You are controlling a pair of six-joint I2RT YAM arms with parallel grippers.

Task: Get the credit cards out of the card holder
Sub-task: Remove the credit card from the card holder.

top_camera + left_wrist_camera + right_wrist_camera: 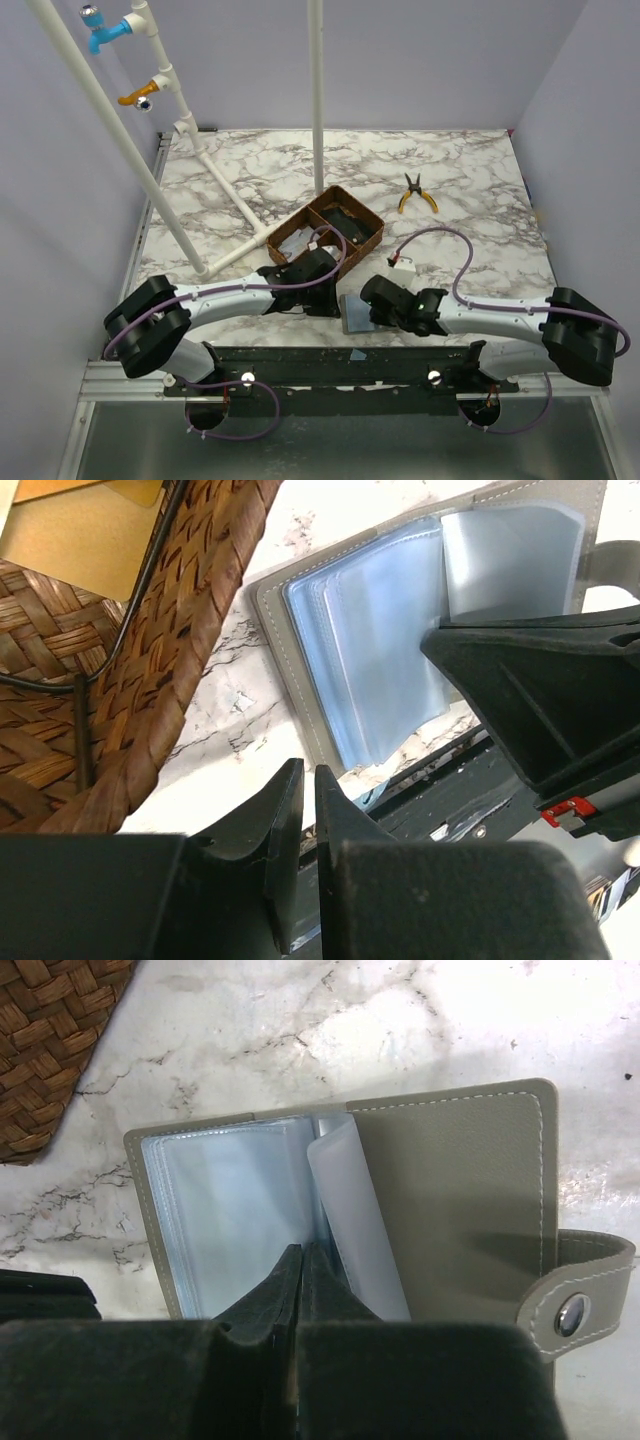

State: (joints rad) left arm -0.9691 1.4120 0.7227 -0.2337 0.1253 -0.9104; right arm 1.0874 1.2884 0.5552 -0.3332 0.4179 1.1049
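Note:
The card holder [356, 312] lies open on the marble near the front edge, between my two grippers. Its pale blue sleeves [230, 1210] fan to the left and its grey cover [460, 1190] lies flat to the right. One pale leaf [350, 1225] stands up at the fold; I cannot tell whether it is a sleeve or one of the credit cards. My right gripper [302, 1252] is shut, its tips on the sleeves at the fold, with nothing visible between them. My left gripper [308, 778] hovers shut beside the holder's corner [275, 610], holding nothing. Whitish flat pieces [290, 241] lie in the tray.
A brown woven three-compartment tray [372, 226] stands just behind the holder, close to my left gripper. Yellow-handled pliers [418, 193] lie at the back right. White pipes [235, 205] cross the left half of the table. The black mounting rail [330, 360] runs along the front edge.

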